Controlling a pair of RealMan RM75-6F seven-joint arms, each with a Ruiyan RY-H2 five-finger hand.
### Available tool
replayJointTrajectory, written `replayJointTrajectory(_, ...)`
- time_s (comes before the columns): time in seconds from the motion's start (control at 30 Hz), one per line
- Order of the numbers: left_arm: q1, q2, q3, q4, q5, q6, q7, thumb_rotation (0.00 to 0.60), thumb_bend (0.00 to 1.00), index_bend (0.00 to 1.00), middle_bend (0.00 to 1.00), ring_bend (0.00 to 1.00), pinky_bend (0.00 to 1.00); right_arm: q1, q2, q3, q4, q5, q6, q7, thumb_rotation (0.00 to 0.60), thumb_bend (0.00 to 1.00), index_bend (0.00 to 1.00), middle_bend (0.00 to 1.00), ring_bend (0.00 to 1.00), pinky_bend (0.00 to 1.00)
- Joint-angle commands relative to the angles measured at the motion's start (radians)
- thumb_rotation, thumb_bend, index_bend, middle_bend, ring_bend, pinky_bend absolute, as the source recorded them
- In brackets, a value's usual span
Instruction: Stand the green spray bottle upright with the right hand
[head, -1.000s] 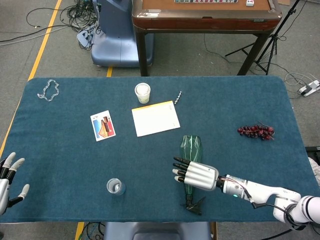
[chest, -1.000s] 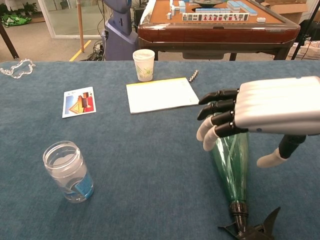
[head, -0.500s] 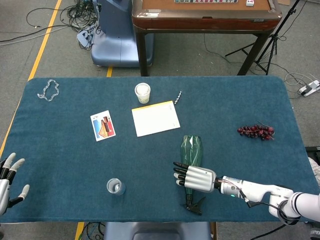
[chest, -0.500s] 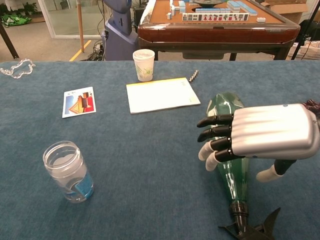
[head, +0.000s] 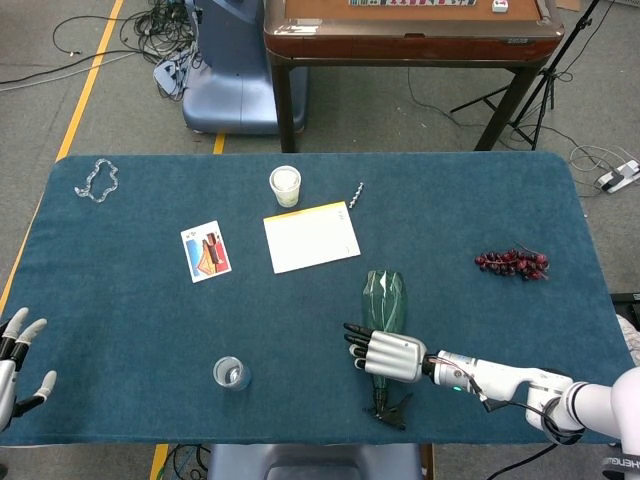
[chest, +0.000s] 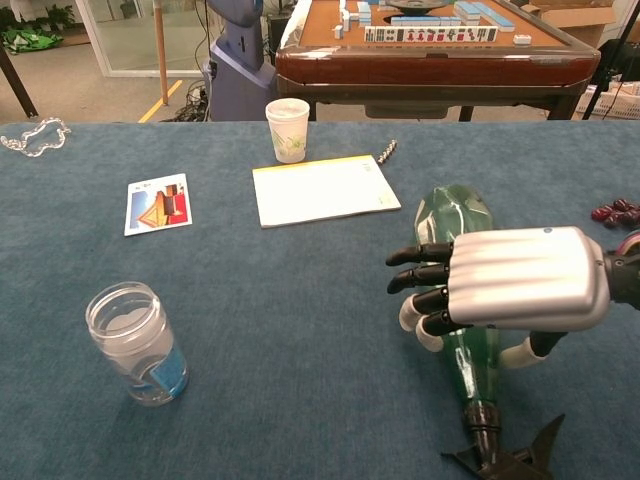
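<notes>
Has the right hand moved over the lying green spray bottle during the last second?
Yes. The right hand has lowered over the green spray bottle, staying above the same part of it.

Glossy plastic bottle (chest: 455, 215) — matt cloth table (chest: 300, 350)

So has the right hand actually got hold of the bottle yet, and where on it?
Not yet. The right hand is over the narrowing lower body of the lying green spray bottle, fingers spread and not closed around it. The left hand holds nothing.
</notes>
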Motion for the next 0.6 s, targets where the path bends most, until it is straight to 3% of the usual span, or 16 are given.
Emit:
replayJointTrajectory(0.03,0.001,0.0,0.0,0.002,0.0,0.001,-0.003,0.6,0.36,0.14,0.0,0.0,0.0,-0.002,-0.009,0.0,0.011,0.008,0.007,0.002,0.6,0.16,0.51,0.34,0.13,0.07)
replayJointTrajectory(0.27,0.0,0.0,-0.002,0.007,0.003,0.002,-0.01,0.6,0.36,0.14,0.0,0.0,0.0,-0.027,-0.016,0.036,0.022,0.068,0.084,0.05,0.6,0.27,0.67,0.47,0.26,0.18)
replayJointTrajectory(0.6,-0.006,0.0,-0.004,0.004,0.008,-0.003,-0.01,0.6,0.36,0.14,0.0,0.0,0.0,-0.115,0.03,0.133,-0.096,0.268,0.209,0.214,0.6,0.29,0.68,0.49,0.29,0.2)
